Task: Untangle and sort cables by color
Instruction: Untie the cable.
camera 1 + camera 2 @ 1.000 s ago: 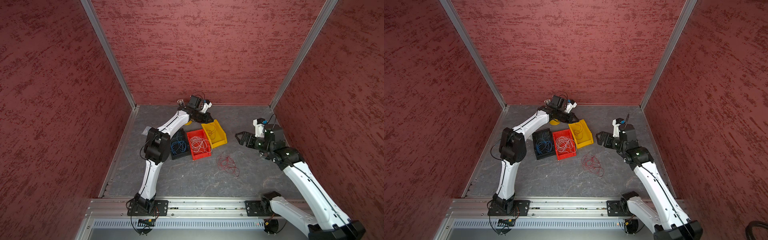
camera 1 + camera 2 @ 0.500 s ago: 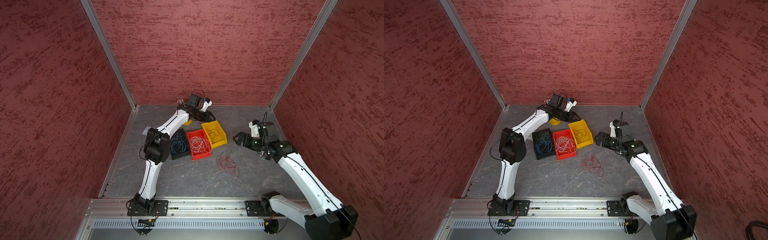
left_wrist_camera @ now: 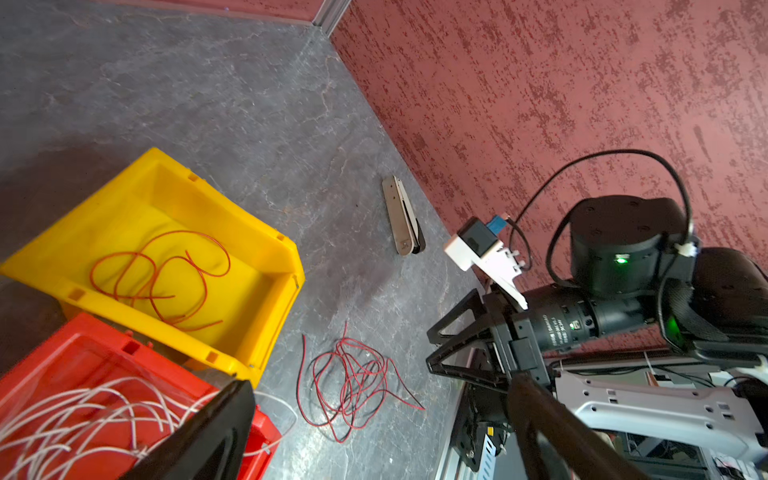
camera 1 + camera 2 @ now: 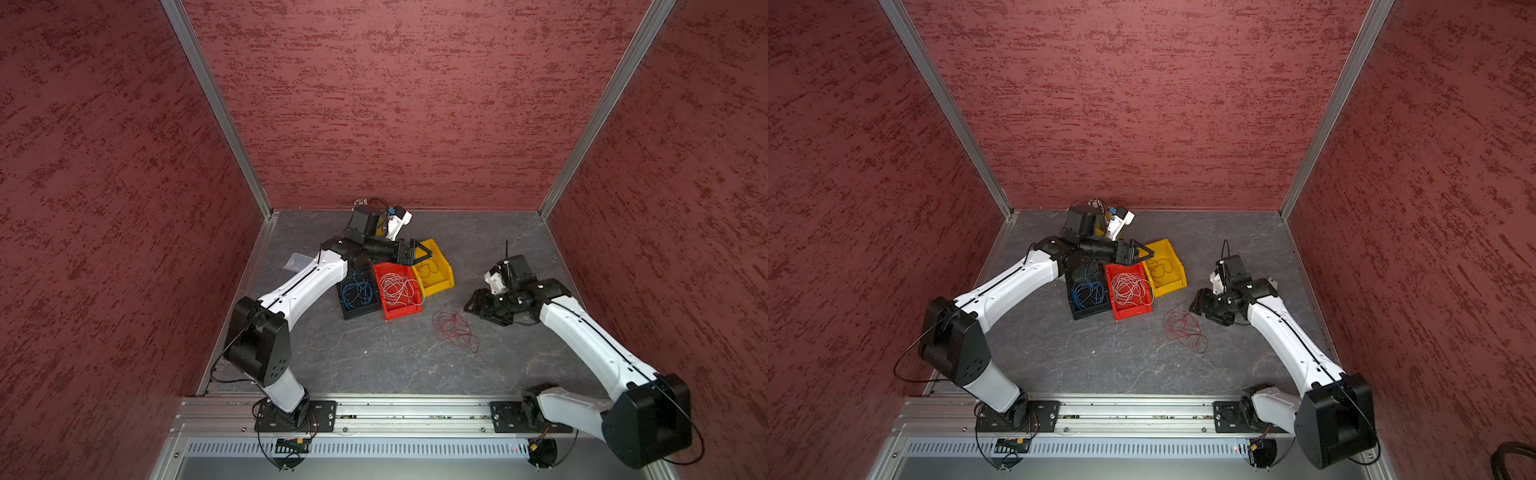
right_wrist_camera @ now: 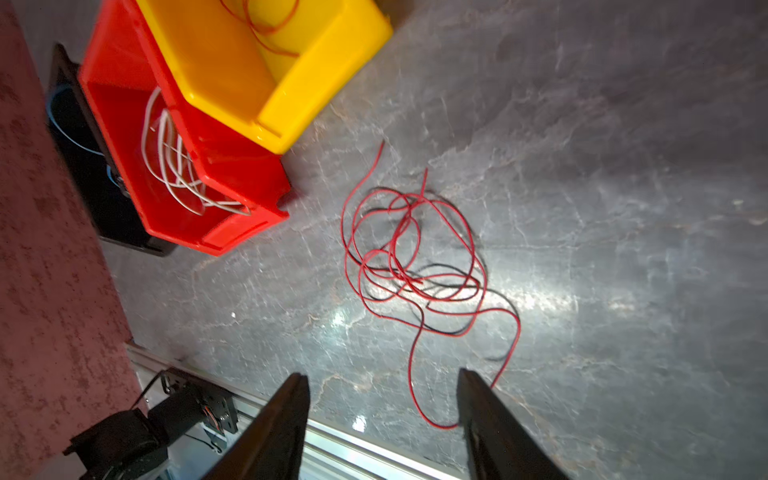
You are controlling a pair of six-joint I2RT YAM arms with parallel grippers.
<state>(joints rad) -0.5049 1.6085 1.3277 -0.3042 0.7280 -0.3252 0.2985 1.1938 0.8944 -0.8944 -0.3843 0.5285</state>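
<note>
Cables are lying in four places. Thin blue cables (image 4: 356, 291) are coiling inside a black rectangular plastic bin (image 4: 360, 314). Thin whitish-grey cables (image 4: 399, 289) are heaping in a red rectangular plastic bin (image 4: 404, 313) that is touching the black bin's side, and one loop is spilling over its rim. A single thin red cable (image 3: 154, 286) is curling on the bottom of a yellow rectangular plastic bin (image 4: 441, 283), which is butting against the red bin at an angle. A loose tangle of thin red cables (image 4: 454, 329) is sprawling on the grey stone-patterned floor (image 4: 374, 365), near the red bin's front corner but apart from all three bins.

The left gripper (image 4: 419, 253) is hovering above the place where the red and yellow bins are meeting, its jaws spreading wide with nothing between them. The right gripper (image 5: 382, 376) is hanging low just beside the tangle, its jaws standing apart and pinching nothing. In the right wrist view, one outlying loop of the tangle is running into the gap and passing behind one of the fingers (image 5: 490, 424); whether it is touching cannot be told.

A flat grey metal tool (image 3: 401, 220) is lying on the floor beside the red wall, well apart from the bins.
</note>
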